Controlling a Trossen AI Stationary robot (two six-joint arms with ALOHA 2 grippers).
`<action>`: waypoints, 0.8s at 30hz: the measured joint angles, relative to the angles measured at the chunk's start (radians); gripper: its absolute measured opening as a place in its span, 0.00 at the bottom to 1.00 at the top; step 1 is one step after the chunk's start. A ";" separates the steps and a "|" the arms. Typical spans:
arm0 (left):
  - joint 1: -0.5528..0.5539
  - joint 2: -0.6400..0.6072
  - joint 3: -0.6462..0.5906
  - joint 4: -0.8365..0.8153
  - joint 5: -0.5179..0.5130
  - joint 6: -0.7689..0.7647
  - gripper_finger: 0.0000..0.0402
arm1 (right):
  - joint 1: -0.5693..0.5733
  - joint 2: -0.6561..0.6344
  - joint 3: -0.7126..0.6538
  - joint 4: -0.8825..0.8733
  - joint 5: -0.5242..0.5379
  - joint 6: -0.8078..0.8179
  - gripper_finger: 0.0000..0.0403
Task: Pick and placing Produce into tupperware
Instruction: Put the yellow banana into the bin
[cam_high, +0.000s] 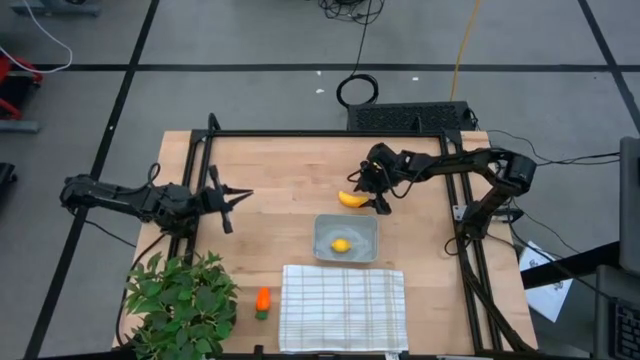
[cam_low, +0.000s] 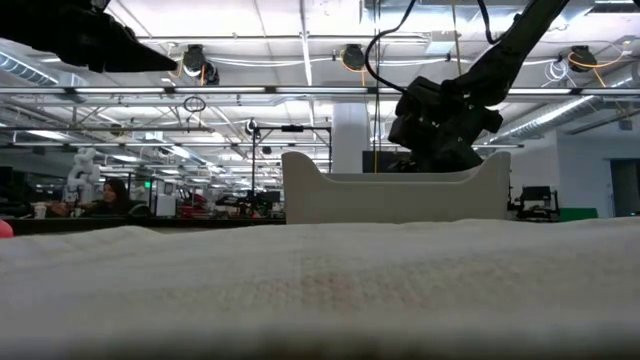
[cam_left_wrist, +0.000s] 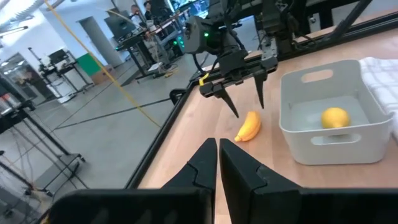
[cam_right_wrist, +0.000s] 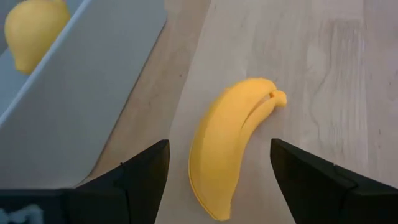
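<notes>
Right gripper sits over the banana, fingers spread wide w/ one either side of it; per right wrist view the fingers straddle the banana w/o touching. Nothing gripped. From table centre the banana is at approx 1 o'clock, lying flat on the bare wood, just beside the tupperware at its 12 o'clock side.

Tupperware is near table centre, towards 4 o'clock. Lemon is inside it, resting on the floor of the container; confirmed in left wrist view, lemon in tub.

Carrot lies at approx 7 o'clock on the table, green end nearest the front edge, between the plant and the checked cloth, apart from both.

Left gripper waits at 9 o'clock over the table's left part, fingers pressed together, holding nothing.

Low view: cloth fills the foreground, tupperware wall behind it, right arm above.
</notes>
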 joint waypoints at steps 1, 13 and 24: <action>0.000 0.000 0.000 0.000 0.009 0.000 0.06 | 0.005 0.003 0.000 0.000 0.000 0.000 0.66; 0.000 0.000 0.000 -0.002 0.043 0.005 0.06 | 0.058 0.029 0.000 0.018 0.124 0.065 0.66; -0.001 0.000 0.000 -0.024 0.048 -0.001 0.06 | 0.056 0.118 0.002 0.078 0.148 0.090 0.66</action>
